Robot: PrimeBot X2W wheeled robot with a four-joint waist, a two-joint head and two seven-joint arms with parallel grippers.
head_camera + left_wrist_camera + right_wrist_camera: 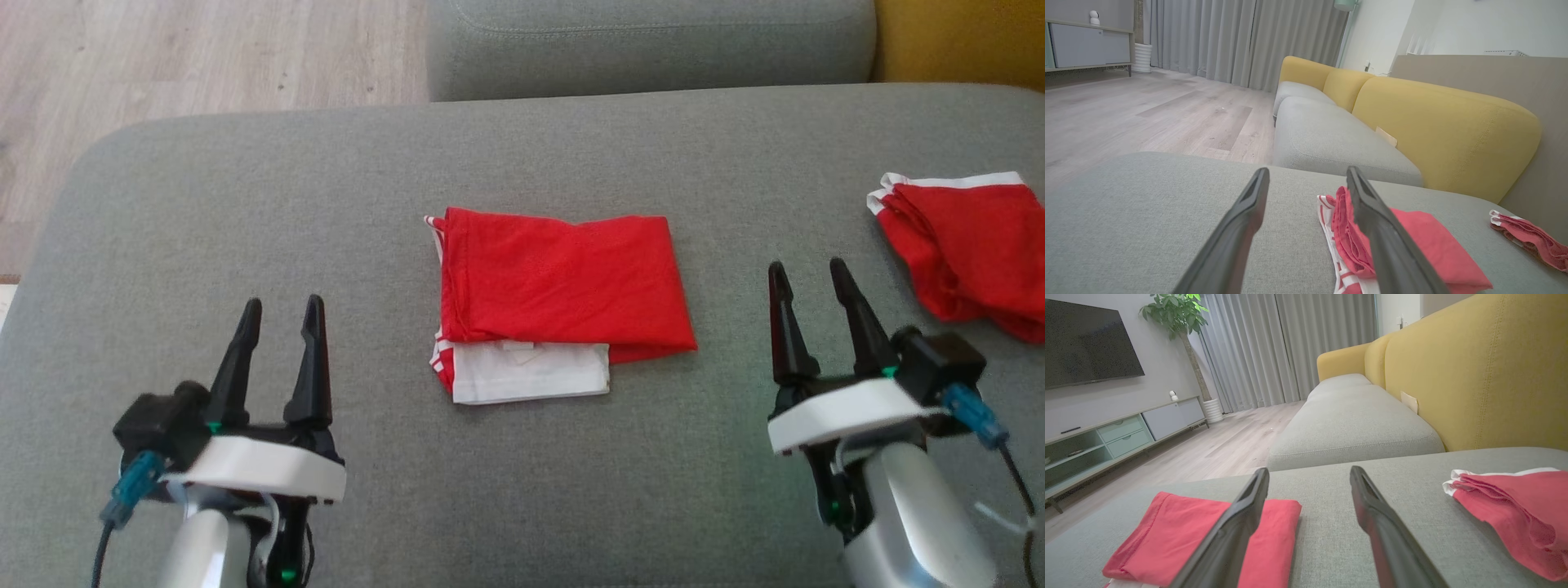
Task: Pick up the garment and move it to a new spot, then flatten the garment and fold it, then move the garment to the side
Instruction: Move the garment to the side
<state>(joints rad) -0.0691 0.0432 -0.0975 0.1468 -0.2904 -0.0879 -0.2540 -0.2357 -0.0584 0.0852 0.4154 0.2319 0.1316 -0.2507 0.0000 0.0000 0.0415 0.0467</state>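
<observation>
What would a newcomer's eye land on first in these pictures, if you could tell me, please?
The folded red garment, with white fabric showing under its near edge, lies in the middle of the grey sofa seat. A second red garment sits loosely bunched at the seat's right side. The left tool and right tool flank the folded one, both open, empty and touching no cloth.

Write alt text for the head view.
A folded red garment with white trim lies mid-cushion on a grey sofa, untouched, between the open left end effector and the open right end effector. A second red garment lies at the right edge.
</observation>
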